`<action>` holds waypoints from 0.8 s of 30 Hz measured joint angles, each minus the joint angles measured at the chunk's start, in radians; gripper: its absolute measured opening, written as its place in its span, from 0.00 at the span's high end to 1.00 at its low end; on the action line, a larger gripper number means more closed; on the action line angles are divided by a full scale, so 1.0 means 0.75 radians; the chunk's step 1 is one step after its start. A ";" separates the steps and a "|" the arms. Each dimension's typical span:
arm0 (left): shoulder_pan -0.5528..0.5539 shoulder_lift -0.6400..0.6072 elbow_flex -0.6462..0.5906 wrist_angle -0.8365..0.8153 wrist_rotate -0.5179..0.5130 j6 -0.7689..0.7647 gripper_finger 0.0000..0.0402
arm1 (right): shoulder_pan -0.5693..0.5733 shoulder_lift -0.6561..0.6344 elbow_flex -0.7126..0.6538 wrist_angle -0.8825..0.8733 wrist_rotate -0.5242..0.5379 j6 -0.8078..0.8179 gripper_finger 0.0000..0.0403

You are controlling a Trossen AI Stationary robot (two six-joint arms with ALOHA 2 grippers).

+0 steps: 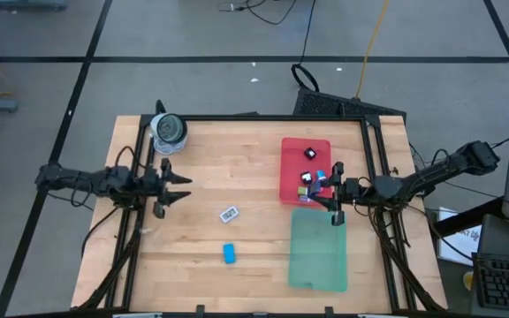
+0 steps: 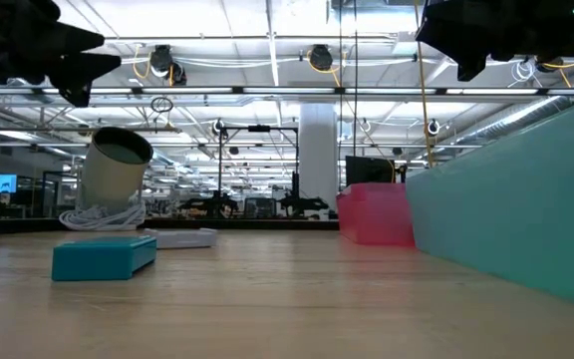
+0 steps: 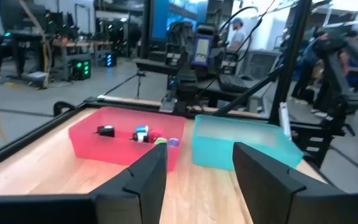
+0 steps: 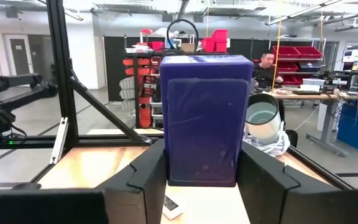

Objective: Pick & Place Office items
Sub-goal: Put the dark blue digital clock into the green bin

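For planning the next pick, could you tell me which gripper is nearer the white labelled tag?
Left. The left gripper is raised and to the left of the white labelled tag; the right gripper hangs farther, over the trays.

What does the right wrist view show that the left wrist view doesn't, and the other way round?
Only the right wrist view: the right gripper shut on a dark blue block, with the grey roll and the white tag beyond, plus a person at a bench in the room.

Only the left wrist view: the red tray with small clips inside, the green tray beside it, and the left gripper holding nothing.

Both: the wooden table and the black frame.
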 joint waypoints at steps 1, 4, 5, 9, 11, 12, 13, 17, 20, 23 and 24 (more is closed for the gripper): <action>0.011 -0.034 -0.019 0.000 0.024 0.000 0.55 | 0.000 0.000 0.000 0.000 0.000 0.000 0.63; 0.042 -0.121 -0.064 -0.017 0.063 0.003 0.56 | 0.000 0.000 0.000 -0.002 -0.001 0.000 0.63; 0.052 -0.143 -0.079 -0.023 0.065 0.006 0.57 | 0.000 0.000 0.001 -0.003 -0.001 0.001 0.63; 0.084 -0.180 -0.142 -0.020 0.054 0.016 0.58 | -0.001 0.000 0.001 -0.004 -0.025 0.007 0.63; 0.096 -0.178 -0.154 -0.021 0.030 -0.013 0.59 | 0.000 0.000 0.001 -0.004 -0.037 0.008 0.63; 0.102 -0.173 -0.154 -0.025 0.022 -0.018 0.59 | 0.001 0.000 0.001 -0.005 -0.037 0.008 0.63; 0.107 -0.161 -0.153 -0.024 0.019 -0.026 0.59 | 0.001 0.000 0.001 -0.005 -0.037 0.008 0.63; 0.112 -0.153 -0.153 -0.025 0.018 -0.027 0.58 | 0.007 0.000 0.001 -0.004 -0.110 0.004 0.63; 0.112 -0.149 -0.153 -0.028 0.017 -0.026 0.56 | 0.008 0.000 0.001 0.005 -0.181 0.014 0.63; 0.112 -0.149 -0.154 -0.015 0.017 -0.033 0.54 | 0.025 0.000 0.001 -0.009 -0.209 0.089 0.63; 0.112 -0.150 -0.154 -0.006 0.016 -0.033 0.53 | 0.039 0.001 0.001 -0.021 -0.209 0.126 0.63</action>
